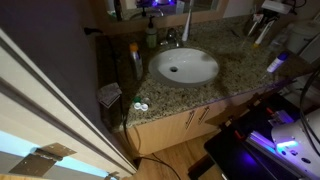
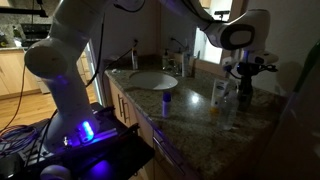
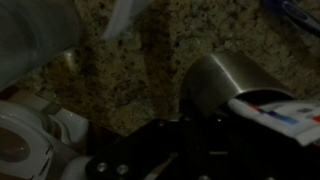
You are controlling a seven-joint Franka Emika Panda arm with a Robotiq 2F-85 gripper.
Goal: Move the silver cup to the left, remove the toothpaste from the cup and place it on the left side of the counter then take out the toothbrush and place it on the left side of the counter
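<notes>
While the speckled brown-grey granite counter [image 1: 240, 62] spreads across both exterior views, the big white robot arm [image 2: 70, 50] reaches over it from a base lit in blue. An oval white basin [image 1: 185, 67] is set into the stone. The arm's end hangs over a cluttered stretch of counter well to one side of that basin.

At the end of the arm, the dark gripper [image 2: 245, 72] sits low over the granite, among a few small items that are too dim to name from the exterior views. The wrist view is dark, and the gripper's black body fills its lower edge. Its fingers cannot be made out, so I cannot tell whether the jaws stand apart or clamp on anything.

Just beyond that black body stands the small dull-grey metal cup [image 3: 220, 85], upright on the stone, with its round wall catching a little light. A flat white toothpaste tube [image 3: 272, 112] with red and blue print shows at the cup's near side, close against the gripper body at the frame's right edge. Whether the jaws touch it is hidden.

A white bottle with a purple-lit cap [image 1: 277, 63] stands near the counter's front edge.
</notes>
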